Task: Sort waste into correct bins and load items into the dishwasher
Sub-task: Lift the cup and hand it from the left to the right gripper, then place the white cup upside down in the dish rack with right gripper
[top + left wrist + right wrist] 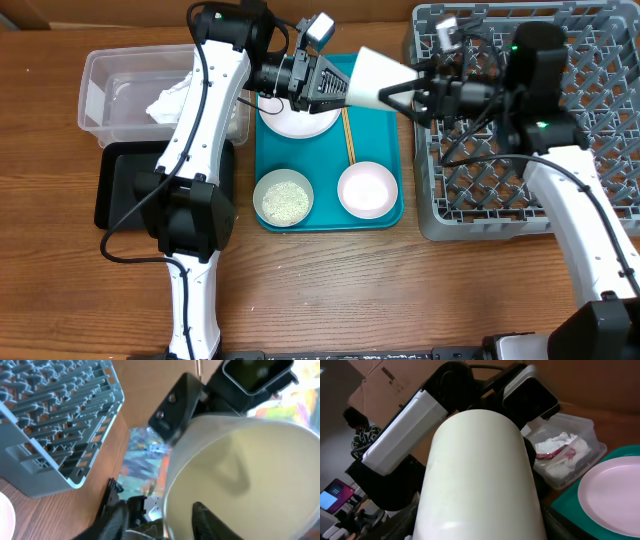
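Note:
The white cup (378, 78) lies on its side in the air over the teal tray, between both grippers. My right gripper (405, 95) is shut on the cup's body (480, 480). My left gripper (338, 82) is open, one finger inside the cup's mouth (240, 470) and one outside the rim. The white plate (300, 122), chopsticks (349, 135), a bowl of rice (284, 197) and an empty bowl (367, 190) sit on the tray. The napkin (170, 100) and red wrapper (565, 452) lie in the clear tub (105, 100). The grey dish rack (590, 140) stands at the right.
The black tray (125, 185) lies in front of the clear tub at the left. The teal tray (325, 218) is in the middle, right beside the rack's left wall. The left arm reaches across the tub and black tray.

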`<action>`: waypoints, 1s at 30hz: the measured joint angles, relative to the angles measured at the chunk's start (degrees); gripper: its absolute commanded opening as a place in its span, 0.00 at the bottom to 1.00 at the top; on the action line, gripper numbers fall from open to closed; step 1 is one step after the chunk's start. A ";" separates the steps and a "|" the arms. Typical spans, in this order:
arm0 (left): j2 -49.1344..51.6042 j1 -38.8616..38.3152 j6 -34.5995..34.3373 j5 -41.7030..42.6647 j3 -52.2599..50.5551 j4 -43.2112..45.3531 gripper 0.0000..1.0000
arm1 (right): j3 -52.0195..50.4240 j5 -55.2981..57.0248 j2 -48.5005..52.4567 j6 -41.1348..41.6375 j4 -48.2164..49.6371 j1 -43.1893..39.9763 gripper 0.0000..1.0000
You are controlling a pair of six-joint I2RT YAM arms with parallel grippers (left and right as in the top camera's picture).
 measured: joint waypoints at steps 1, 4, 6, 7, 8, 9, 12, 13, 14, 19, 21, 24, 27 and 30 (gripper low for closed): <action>0.00 0.00 -0.09 -0.31 0.00 -0.02 0.55 | 0.00 -0.33 0.00 0.09 -0.44 -0.70 0.51; 0.00 0.04 0.07 -0.83 0.00 0.00 0.57 | 0.04 -0.76 0.00 0.79 -3.87 -3.37 0.51; 0.00 0.39 0.09 -1.03 0.00 0.00 0.58 | 0.31 0.92 0.00 0.87 -10.95 -5.77 0.51; 0.00 0.68 0.09 -1.07 0.00 0.02 0.58 | 0.42 2.29 -0.02 0.72 -14.60 -6.82 0.51; 0.00 1.09 0.09 -1.20 0.00 0.00 0.59 | 0.48 5.57 -0.02 0.63 -20.17 -8.63 0.51; 0.00 1.51 0.09 -1.22 0.00 0.02 0.59 | 0.46 6.93 -0.02 0.33 -22.14 -9.27 0.51; 0.00 3.23 0.13 -1.40 0.00 0.00 0.60 | 0.46 16.94 -0.63 -1.01 -32.85 -11.76 0.52; 0.00 4.09 0.17 -1.42 0.00 0.00 0.60 | 0.46 19.50 -1.07 -1.29 -34.69 -11.85 0.51; 0.00 4.74 0.35 -1.44 0.00 0.00 0.61 | 0.46 23.17 -2.01 -1.51 -37.44 -11.78 0.52; 0.00 7.58 0.79 -1.60 0.02 0.02 0.62 | 1.03 37.53 -8.72 -1.42 -49.62 -10.84 0.51; 0.00 8.20 1.03 -1.95 0.15 0.00 0.62 | 2.19 42.49 -10.69 -1.38 -54.75 -10.73 0.51; -0.02 8.26 1.40 -4.52 2.27 0.59 0.63 | 3.72 48.33 -11.61 -0.87 -60.48 -10.73 0.50; -0.61 8.00 0.31 -10.84 7.08 1.36 0.65 | 3.80 53.29 -11.41 0.35 -65.20 -10.23 0.51; -2.89 7.43 -2.99 -21.90 12.59 1.81 0.68 | 3.80 57.20 -11.02 1.44 -68.83 -9.05 0.51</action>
